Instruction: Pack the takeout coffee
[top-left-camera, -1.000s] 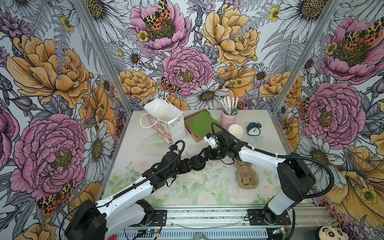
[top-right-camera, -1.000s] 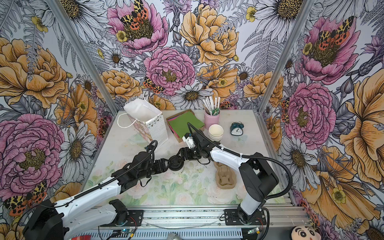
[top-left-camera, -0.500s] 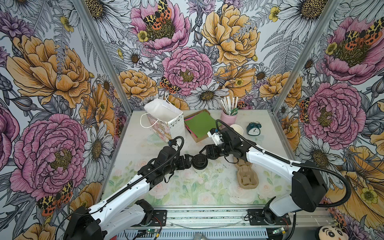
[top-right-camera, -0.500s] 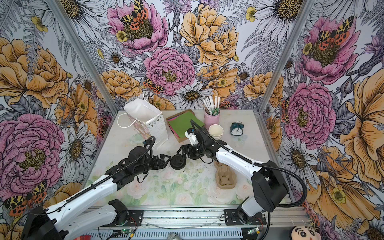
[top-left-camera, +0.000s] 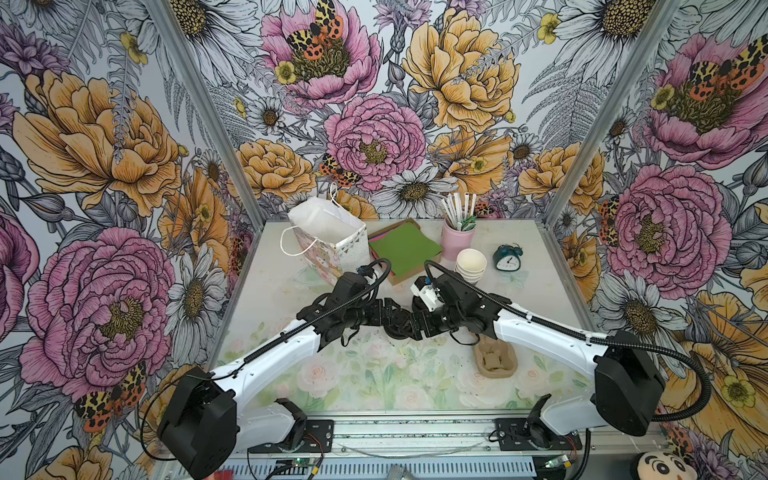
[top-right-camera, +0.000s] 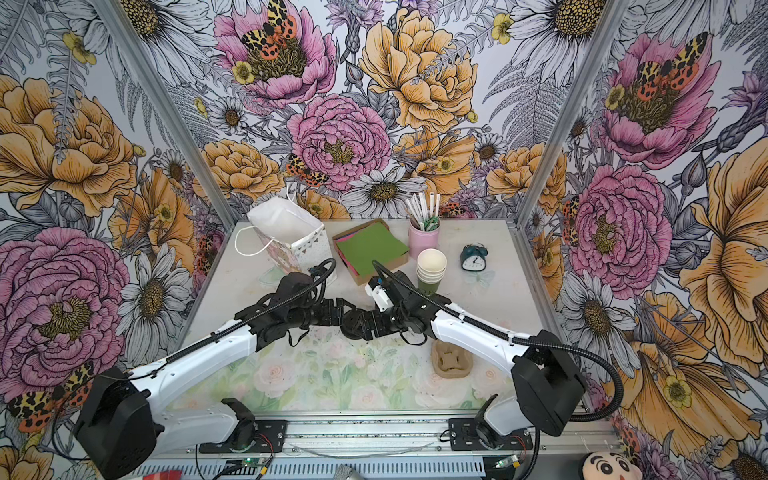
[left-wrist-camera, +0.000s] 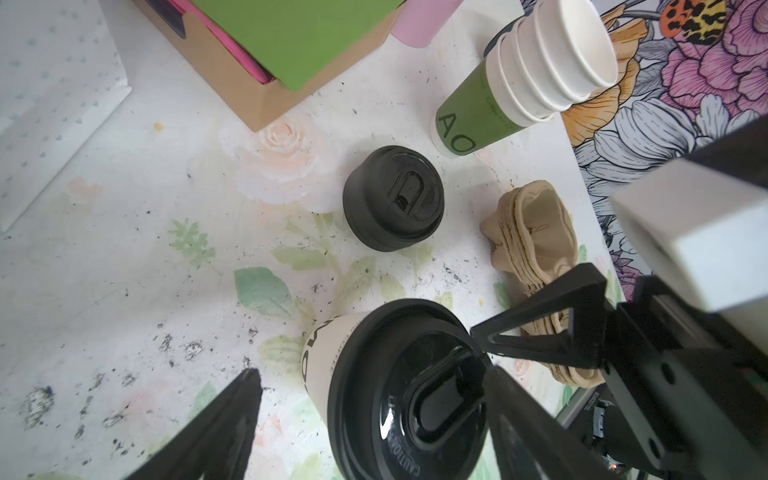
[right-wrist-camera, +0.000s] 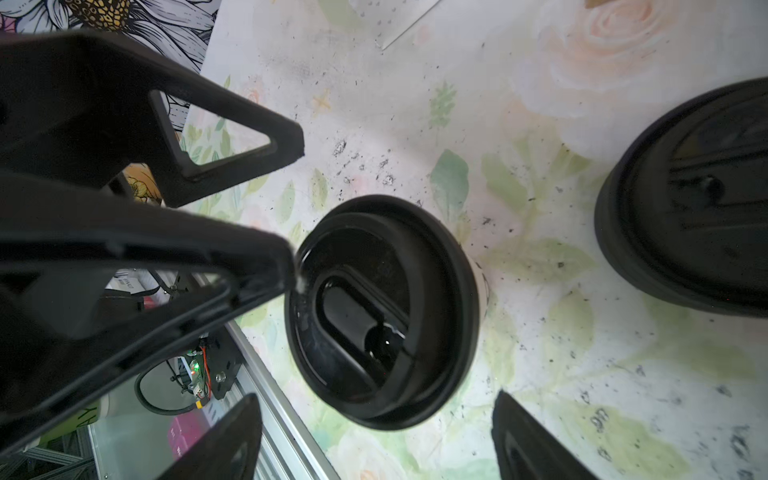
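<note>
small pale paper cup with a round black plastic sip lid (left-wrist-camera: 407, 395), upright near the middle of a pale tabletop printed with faint roses and leaves (top-left-camera: 374, 386). in both top views mostly covered by two black grippers meeting over it from either side. left gripper (left-wrist-camera: 372, 372) extended in from the left, fingers spread wide with the lid between them; one fingertip (right-wrist-camera: 286, 266) right at the lid's rim, touching or just short of it, cannot tell which; the other fingertip (right-wrist-camera: 291, 145) clear of the cup. right gripper (right-wrist-camera: 376, 397) extended in from the right, fingers also spread wide, bare table visible between each and the lid; no pinch on the cup from either. squat black pile of spare plastic lids (left-wrist-camera: 392, 199) near the cup but apart from it. farther back, stack of lidless white paper cups nested in a green-sleeved one (top-left-camera: 470, 266). stack of tan moulded-pulp cup carriers (top-left-camera: 494, 359) to the right, partly beneath the right arm. along the back wall: white paper gift bag (top-left-camera: 322, 255), open-topped; brown cardboard box of green and pink paper sheets (top-left-camera: 405, 249); pink holder of white straws (top-left-camera: 457, 241); small teal alarm clock (top-left-camera: 508, 259).
</note>
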